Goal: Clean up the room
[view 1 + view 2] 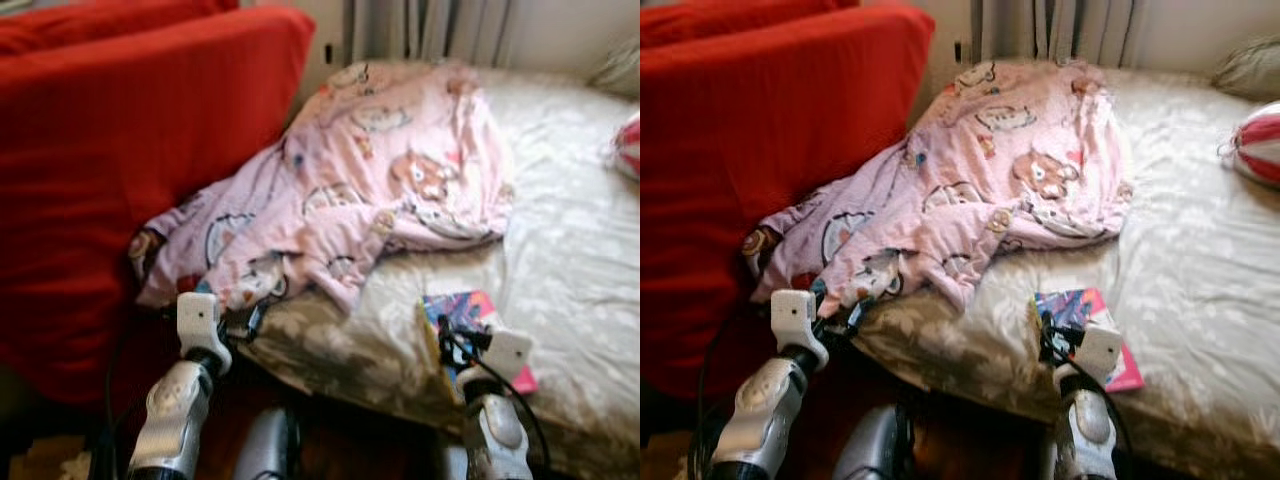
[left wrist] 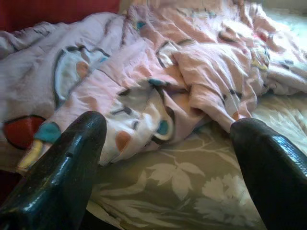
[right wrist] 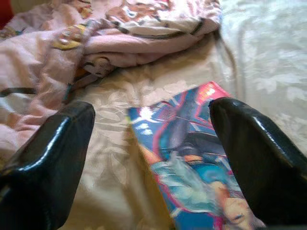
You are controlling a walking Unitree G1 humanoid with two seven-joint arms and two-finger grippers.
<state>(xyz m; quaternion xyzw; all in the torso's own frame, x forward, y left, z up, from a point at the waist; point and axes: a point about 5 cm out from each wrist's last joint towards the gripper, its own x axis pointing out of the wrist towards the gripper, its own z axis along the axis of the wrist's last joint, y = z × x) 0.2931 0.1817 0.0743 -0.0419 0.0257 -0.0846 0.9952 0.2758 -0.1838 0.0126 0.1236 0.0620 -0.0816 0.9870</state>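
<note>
A crumpled pink blanket (image 1: 380,190) with cartoon prints lies across the left part of the bed (image 1: 580,260), one end hanging toward the red sofa. A colourful book (image 1: 470,308) lies flat near the bed's front edge. My left gripper (image 2: 168,158) is open at the bed's front corner, its fingers (image 2: 62,167) pointing at the blanket's lower fold (image 2: 144,110) without touching it. My right gripper (image 3: 151,153) is open just before the book (image 3: 192,158), nothing between its fingers (image 3: 254,153).
A big red sofa (image 1: 120,130) stands against the bed's left side. A red-and-white striped item (image 1: 1260,140) and a grey pillow (image 1: 1250,65) lie at the bed's far right. Curtains (image 1: 430,25) hang behind. Dark floor lies below the bed edge.
</note>
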